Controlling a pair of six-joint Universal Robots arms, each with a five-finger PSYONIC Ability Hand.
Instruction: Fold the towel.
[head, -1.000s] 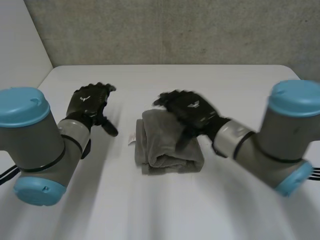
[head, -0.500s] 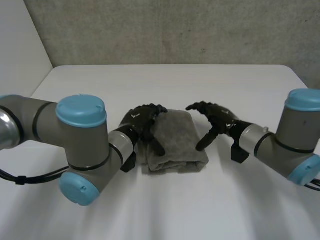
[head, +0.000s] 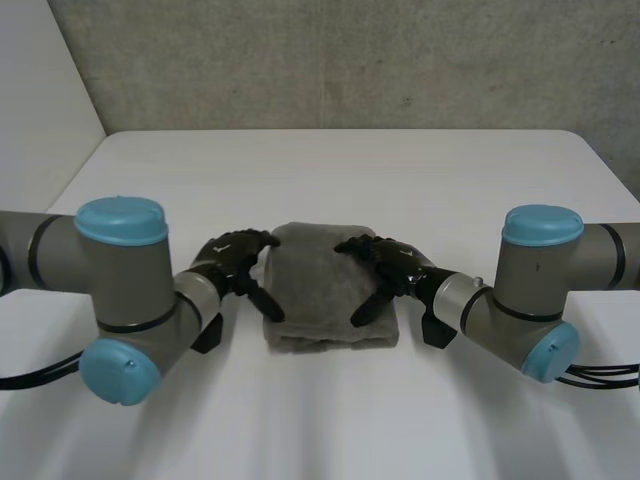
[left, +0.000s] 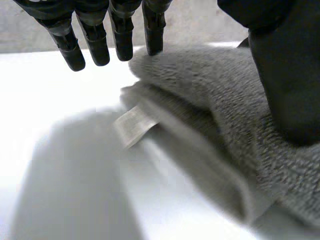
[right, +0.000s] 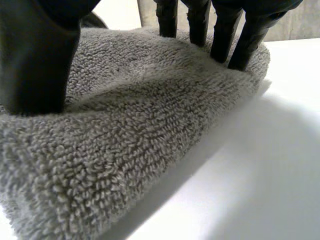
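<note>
A grey towel (head: 320, 290) lies folded into a thick rectangle in the middle of the white table (head: 330, 170). My left hand (head: 235, 258) is at its left edge. In the left wrist view its straight fingers (left: 95, 42) hang beside the towel (left: 210, 95), one touching the far corner, and the thumb (left: 285, 75) rests on top. My right hand (head: 392, 262) lies on the towel's right part. In the right wrist view its straight fingers (right: 220, 35) and thumb (right: 40, 60) press down on the pile (right: 150, 125). Neither hand pinches cloth.
A small white label (left: 135, 125) sticks out of the towel's left side between the layers. A grey wall (head: 330, 60) rises behind the table's far edge. Bare tabletop lies beyond the towel and in front of it.
My left hand came in from the far left to the towel's left edge. The right hand swung off to the right, then settled back on the towel's right part.
</note>
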